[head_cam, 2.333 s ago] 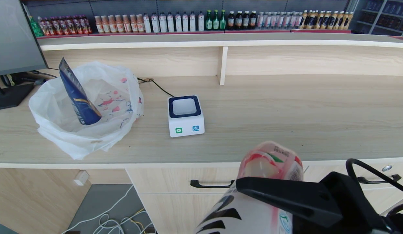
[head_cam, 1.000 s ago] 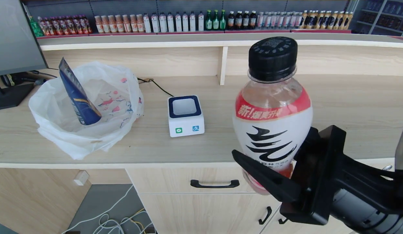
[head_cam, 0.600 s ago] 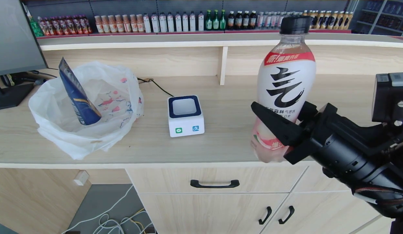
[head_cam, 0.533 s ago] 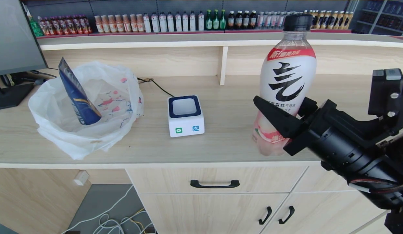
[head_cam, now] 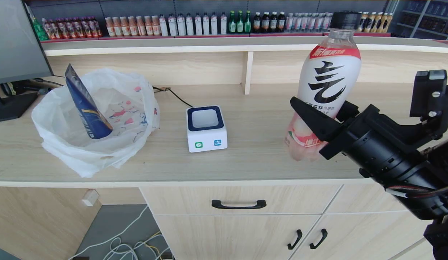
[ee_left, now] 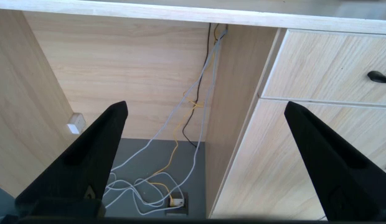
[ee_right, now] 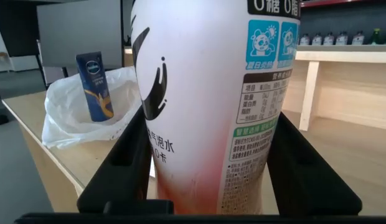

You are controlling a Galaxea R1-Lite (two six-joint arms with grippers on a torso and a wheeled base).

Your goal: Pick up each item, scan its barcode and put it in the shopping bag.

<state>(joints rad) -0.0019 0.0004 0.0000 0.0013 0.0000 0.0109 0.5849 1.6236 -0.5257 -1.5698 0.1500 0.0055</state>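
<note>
Drink bottle (head_cam: pixel 328 83) stands upright, pinched in your right claw (head_cam: pixel 321 110); the barcode scanner (head_cam: pixel 206 128) sits lower, to the claw's left.

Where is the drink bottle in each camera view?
Head view: the bottle is cap up on the robot's right, over the counter, in the right gripper.
Right wrist view: bottle close up between the jaws, shopping bag behind.
Left wrist view: faces the cabinet below the counter instead.
Shared landmark: the blue packet standing in the shopping bag.
</note>
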